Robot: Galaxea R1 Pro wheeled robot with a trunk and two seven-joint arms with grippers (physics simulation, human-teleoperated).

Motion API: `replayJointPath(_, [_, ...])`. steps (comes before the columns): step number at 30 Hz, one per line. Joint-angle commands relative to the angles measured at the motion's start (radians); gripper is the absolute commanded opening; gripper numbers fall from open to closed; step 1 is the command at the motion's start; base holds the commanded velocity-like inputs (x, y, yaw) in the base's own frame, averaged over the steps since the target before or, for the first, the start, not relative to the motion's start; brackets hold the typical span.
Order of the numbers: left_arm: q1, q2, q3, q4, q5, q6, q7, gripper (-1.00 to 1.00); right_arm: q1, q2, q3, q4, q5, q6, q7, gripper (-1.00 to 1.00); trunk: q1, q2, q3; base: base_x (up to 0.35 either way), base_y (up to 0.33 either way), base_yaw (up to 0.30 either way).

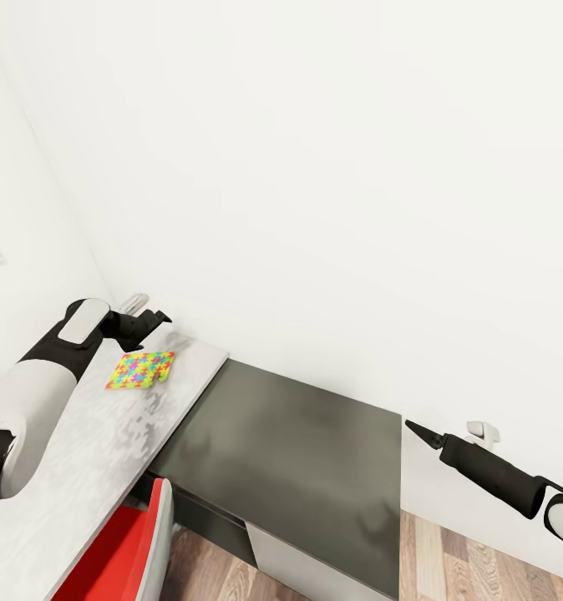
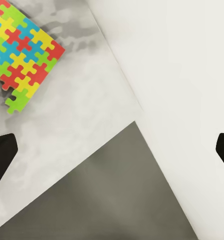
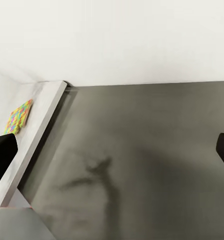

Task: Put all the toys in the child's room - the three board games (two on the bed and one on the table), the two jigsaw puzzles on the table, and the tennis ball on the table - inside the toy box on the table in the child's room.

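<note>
The white wall (image 1: 315, 167) takes up most of the head view, with the furniture pushed against its foot. The dark-topped cabinet (image 1: 298, 451) stands low beside the pale grey table (image 1: 81, 467), their ends butted together, and a red chair (image 1: 123, 551) sits tucked at the table's near edge, wood-plank floor (image 1: 448, 559) beyond. The left arm reaches along the table toward the wall, placing the left gripper (image 1: 152, 321) above the table's far end; its jaws are spread wide with nothing between them, probably readied for a pick. The right gripper (image 1: 419, 432) hangs over the cabinet's far side, well apart from any toy, seemingly parked out of the way; its jaws also stand open and empty, judging by the right wrist view. One jigsaw puzzle (image 1: 140, 369) lies flat on the table near the wall, just short of the left gripper, so it looks like the next target.
</note>
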Motion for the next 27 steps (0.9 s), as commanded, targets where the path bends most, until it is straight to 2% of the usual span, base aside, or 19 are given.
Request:
replayJointPath(1, [-0.001,0.002,-0.007,-0.002,0.01,0.0,0.009,1.0,-0.005,-0.001,0.008,0.0,-0.011,-0.008,0.006,1.0,0.001,-0.002,-0.002,0.0,0.0,0.0])
replayJointPath(16, [-0.002,0.002,-0.007,-0.001,0.01,0.0,0.009,1.0,-0.006,0.0,0.009,-0.001,-0.011,-0.009,0.007,1.0,0.001,-0.002,-0.002,0.0,0.0,0.0])
replayJointPath(20, [0.013,0.001,-0.004,-0.008,0.005,0.0,-0.009,1.0,0.001,-0.016,0.013,0.001,-0.002,-0.007,0.012,1.0,0.001,-0.002,-0.002,0.0,0.0,0.0])
replayJointPath(27, [-0.002,0.004,-0.004,-0.011,-0.007,-0.018,-0.048,1.0,0.041,-0.056,0.023,0.026,0.022,-0.005,0.017,1.0,0.001,-0.002,-0.002,0.0,0.0,0.0])
